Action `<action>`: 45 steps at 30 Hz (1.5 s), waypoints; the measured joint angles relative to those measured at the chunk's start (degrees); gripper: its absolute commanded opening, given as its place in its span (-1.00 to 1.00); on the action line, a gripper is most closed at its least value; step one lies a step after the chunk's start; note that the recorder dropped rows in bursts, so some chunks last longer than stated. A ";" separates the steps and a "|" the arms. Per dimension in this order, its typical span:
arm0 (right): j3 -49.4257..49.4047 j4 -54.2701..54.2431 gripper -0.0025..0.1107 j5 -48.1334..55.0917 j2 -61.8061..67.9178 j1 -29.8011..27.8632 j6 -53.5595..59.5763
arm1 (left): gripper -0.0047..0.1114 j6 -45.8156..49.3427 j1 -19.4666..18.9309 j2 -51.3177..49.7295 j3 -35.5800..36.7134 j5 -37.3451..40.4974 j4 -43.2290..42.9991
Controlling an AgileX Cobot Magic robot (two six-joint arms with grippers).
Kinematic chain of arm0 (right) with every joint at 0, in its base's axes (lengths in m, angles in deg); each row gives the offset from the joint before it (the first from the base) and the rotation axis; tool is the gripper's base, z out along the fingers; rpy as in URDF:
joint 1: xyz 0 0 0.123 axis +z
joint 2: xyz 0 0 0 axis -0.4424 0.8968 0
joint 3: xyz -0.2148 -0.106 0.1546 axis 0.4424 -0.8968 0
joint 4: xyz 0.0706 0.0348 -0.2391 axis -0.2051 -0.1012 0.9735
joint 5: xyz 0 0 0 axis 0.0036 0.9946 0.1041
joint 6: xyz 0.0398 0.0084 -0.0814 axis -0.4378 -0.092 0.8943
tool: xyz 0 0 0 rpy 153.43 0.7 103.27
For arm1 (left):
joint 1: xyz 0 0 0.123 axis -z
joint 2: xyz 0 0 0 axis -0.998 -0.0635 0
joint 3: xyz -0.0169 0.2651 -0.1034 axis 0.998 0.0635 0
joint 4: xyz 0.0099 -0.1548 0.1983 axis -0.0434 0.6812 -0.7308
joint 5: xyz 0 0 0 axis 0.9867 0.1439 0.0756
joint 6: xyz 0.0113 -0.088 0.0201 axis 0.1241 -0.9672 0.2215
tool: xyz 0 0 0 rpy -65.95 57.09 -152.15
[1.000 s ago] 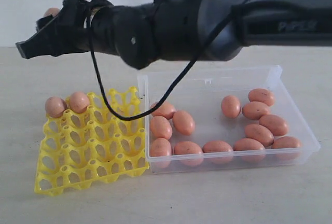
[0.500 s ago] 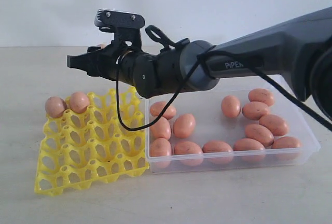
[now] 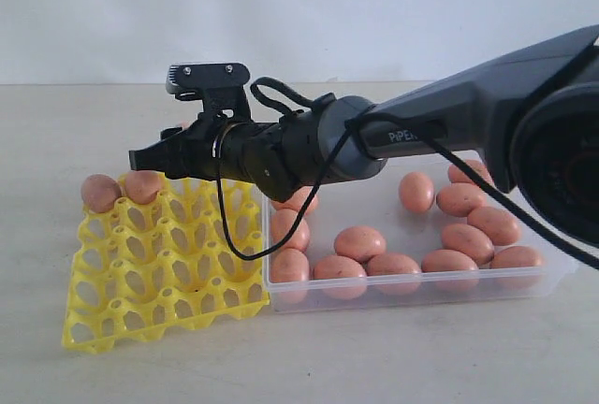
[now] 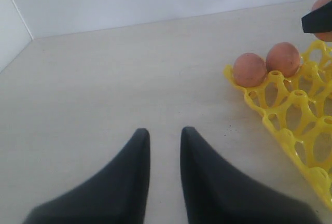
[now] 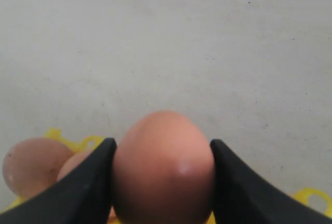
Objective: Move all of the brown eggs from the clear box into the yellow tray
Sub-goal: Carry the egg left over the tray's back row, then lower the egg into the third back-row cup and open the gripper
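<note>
Brown egg (image 5: 162, 175) above yellow tray (image 3: 140, 315)
Right gripper (image 5: 162, 143) clamps it; lower slowly, centred on one cup (image 3: 183, 200).

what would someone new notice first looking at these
The dark right arm reaches in from the right of the exterior view, over the clear box. Its right gripper is clamped on a brown egg above the back edge of the yellow tray. Two eggs sit side by side in the tray's far left corner cups, and many more loose eggs lie in the box.
</note>
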 measured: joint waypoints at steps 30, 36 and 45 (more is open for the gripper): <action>0.10 3.31 -0.96 -2.84 1.66 1.09 -0.72 | -0.55 0.00 0.00 0.00 0.00 0.00 0.00; 0.10 3.46 -0.73 -0.20 1.66 1.09 -0.19 | -0.55 0.00 0.00 0.00 0.00 0.00 0.00; 0.10 4.18 -0.19 0.55 1.66 1.09 0.07 | -0.55 0.00 0.00 0.00 0.00 0.00 0.00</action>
